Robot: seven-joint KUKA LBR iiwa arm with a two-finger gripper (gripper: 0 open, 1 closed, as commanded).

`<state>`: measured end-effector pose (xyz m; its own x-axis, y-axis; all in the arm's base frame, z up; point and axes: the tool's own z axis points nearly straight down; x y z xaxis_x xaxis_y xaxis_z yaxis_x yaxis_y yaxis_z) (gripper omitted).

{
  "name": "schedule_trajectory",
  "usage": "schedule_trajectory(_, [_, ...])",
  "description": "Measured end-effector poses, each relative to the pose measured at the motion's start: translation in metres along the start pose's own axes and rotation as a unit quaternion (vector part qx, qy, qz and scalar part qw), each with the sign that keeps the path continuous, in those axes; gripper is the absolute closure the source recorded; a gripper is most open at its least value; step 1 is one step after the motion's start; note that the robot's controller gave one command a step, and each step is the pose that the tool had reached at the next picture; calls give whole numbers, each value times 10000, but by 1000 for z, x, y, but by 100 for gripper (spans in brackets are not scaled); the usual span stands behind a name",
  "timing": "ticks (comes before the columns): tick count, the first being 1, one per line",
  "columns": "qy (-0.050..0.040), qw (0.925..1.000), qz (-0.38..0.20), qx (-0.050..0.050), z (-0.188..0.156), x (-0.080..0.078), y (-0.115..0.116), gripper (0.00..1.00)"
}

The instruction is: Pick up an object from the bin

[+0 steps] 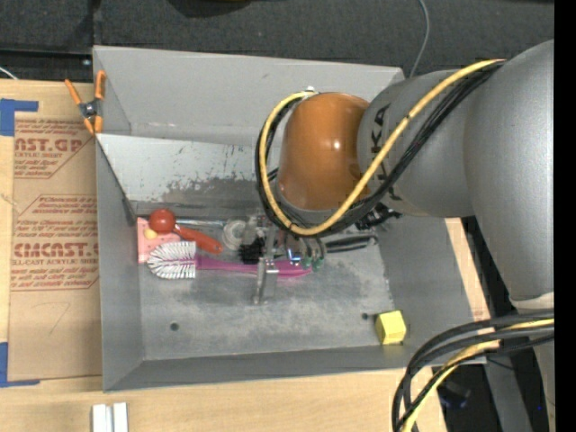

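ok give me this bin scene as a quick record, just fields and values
bin: grey metal bin, a few loose things on its floor
hand: the hand is low at mid-bin, at the brush's pink handle
brush: brush with white bristles, lying flat, left of centre
red piece: round-headed red piece, just behind the bristles
yellow block: yellow block, alone at front right
grip state: cannot tell
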<state>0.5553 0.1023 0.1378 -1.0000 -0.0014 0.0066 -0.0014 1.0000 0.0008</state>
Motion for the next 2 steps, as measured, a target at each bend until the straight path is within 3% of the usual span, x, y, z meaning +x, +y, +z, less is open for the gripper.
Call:
schedule_trajectory(1, [-38, 10000, 7, -4, -5, -2, -1, 0])
schedule_trajectory(2, [-27, 9992, -405, -12, 68, -12, 75, 0])
